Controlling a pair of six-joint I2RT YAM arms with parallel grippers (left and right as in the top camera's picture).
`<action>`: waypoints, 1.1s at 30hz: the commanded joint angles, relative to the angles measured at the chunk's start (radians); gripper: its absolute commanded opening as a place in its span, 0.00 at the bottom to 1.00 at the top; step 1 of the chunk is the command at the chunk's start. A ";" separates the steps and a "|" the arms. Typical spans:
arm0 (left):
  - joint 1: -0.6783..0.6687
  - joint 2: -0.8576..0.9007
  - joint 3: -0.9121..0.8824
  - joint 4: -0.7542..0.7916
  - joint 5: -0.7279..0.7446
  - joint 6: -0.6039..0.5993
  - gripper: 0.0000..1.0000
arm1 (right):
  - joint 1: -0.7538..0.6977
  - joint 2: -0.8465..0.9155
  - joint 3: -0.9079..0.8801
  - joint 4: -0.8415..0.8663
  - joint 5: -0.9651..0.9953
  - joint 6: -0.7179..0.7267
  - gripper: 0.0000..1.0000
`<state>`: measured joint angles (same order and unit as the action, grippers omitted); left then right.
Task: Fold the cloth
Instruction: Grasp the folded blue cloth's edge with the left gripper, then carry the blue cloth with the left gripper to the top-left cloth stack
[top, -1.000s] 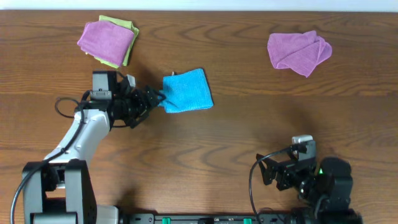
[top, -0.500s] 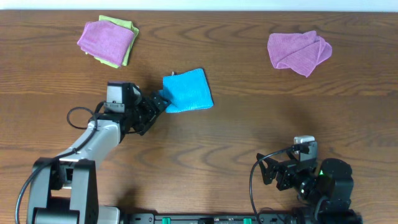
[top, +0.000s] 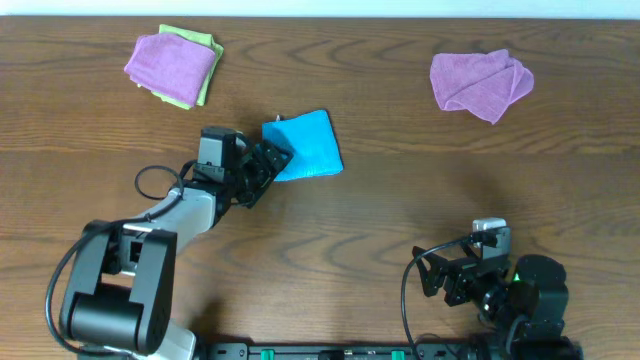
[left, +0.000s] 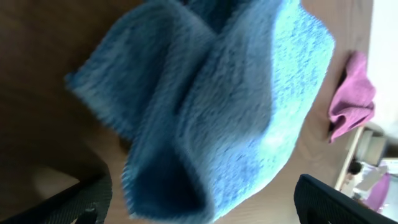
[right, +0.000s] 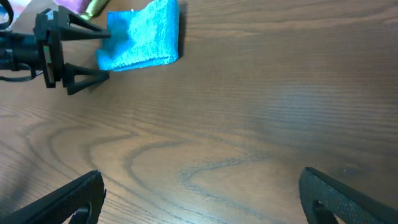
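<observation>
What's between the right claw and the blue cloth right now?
Nothing: only bare table separates the right claw from the cloth, clearest in the right wrist view.

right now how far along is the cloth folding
Nearly done, it seems. The cloth lies as a compact rectangle, doubled layers showing in the left wrist view. In hand: the left gripper, open, straddles one corner. Left: perhaps a tidy-up and retreat. The right gripper sits open, apart.
</observation>
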<state>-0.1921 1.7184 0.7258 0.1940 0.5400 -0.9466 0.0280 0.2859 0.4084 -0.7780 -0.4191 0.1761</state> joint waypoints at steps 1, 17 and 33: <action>-0.018 0.079 -0.005 0.030 -0.025 -0.055 0.96 | -0.008 -0.006 -0.004 -0.001 -0.003 0.010 0.99; -0.078 0.359 -0.005 0.372 -0.047 -0.065 0.25 | -0.008 -0.006 -0.004 -0.001 -0.003 0.010 0.99; 0.004 0.296 0.375 0.133 0.116 -0.008 0.06 | -0.008 -0.006 -0.004 -0.001 -0.003 0.010 0.99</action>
<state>-0.2214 2.0495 0.9649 0.4137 0.6365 -0.9714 0.0280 0.2859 0.4084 -0.7784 -0.4191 0.1761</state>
